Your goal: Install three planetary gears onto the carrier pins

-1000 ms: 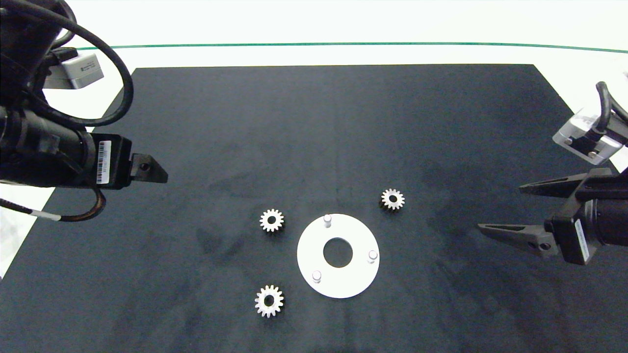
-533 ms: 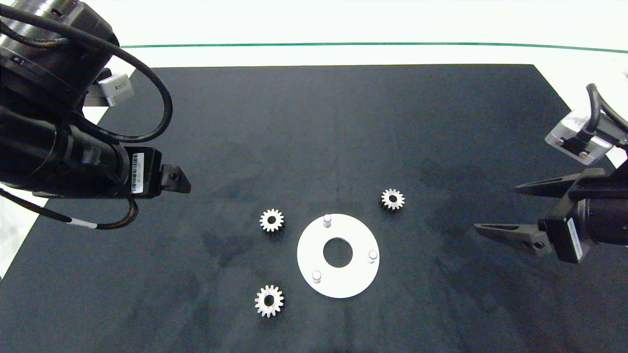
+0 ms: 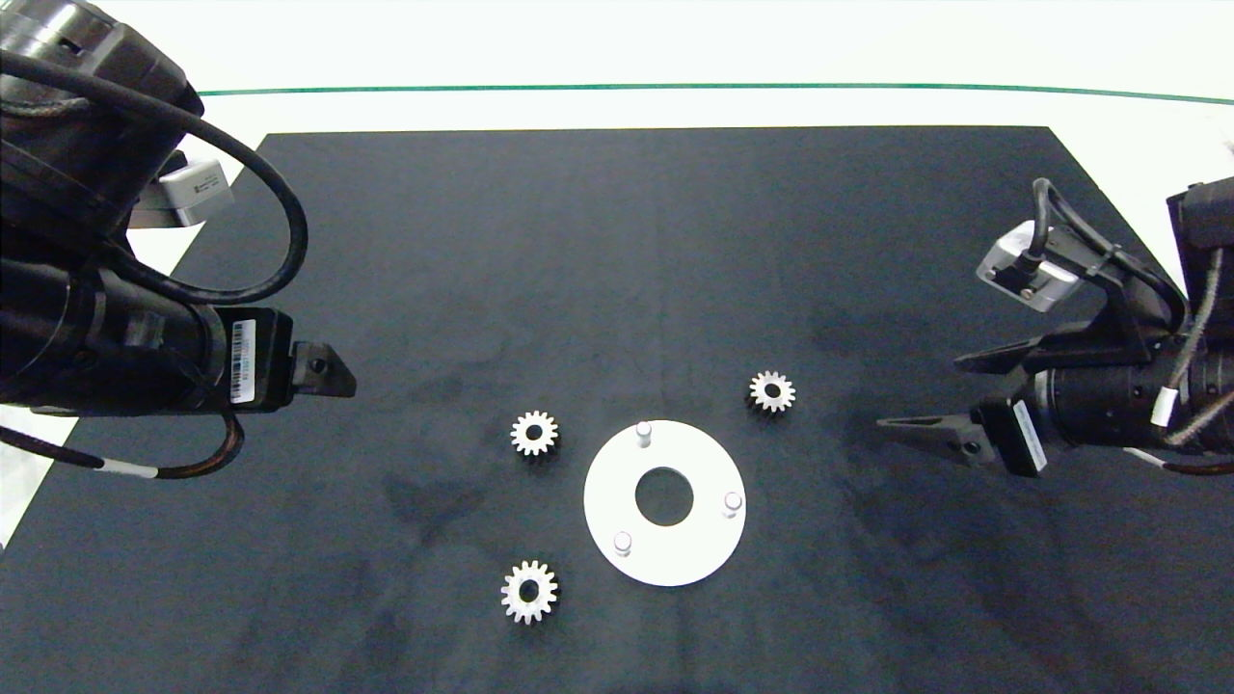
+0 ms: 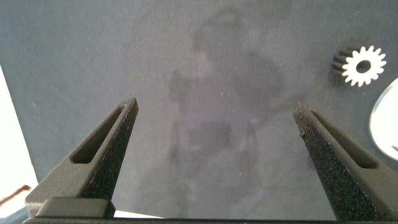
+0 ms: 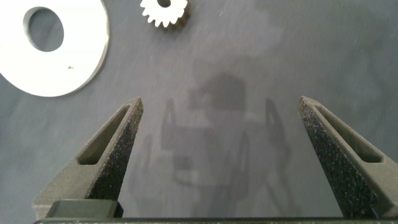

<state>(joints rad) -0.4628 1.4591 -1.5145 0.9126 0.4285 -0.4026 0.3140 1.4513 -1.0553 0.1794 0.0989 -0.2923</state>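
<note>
Three planetary gears lie flat on the black mat: one (image 3: 534,434) left of the disc, one (image 3: 772,391) to its upper right, one (image 3: 529,592) to its lower left. The white disc (image 3: 694,549) carries three bare carrier pins (image 3: 644,433), (image 3: 733,501), (image 3: 623,543). My left gripper (image 3: 333,376) hovers well left of the gears, open and empty. In the left wrist view, the left gripper (image 4: 215,106) faces bare mat, with a gear (image 4: 364,65) off to one side. My right gripper (image 3: 921,393) is open and empty, right of the upper-right gear; in its wrist view that gripper (image 5: 221,102) has a gear (image 5: 163,12) and the disc (image 5: 68,56) beyond it.
The black mat (image 3: 617,241) covers most of the white table, with a green line (image 3: 675,86) along the far side. Both arms' cables and camera housings hang at the left and right edges.
My right gripper has moved left, closer to the upper-right gear. My left arm shifted right and slightly nearer. The gears and disc have not moved.
</note>
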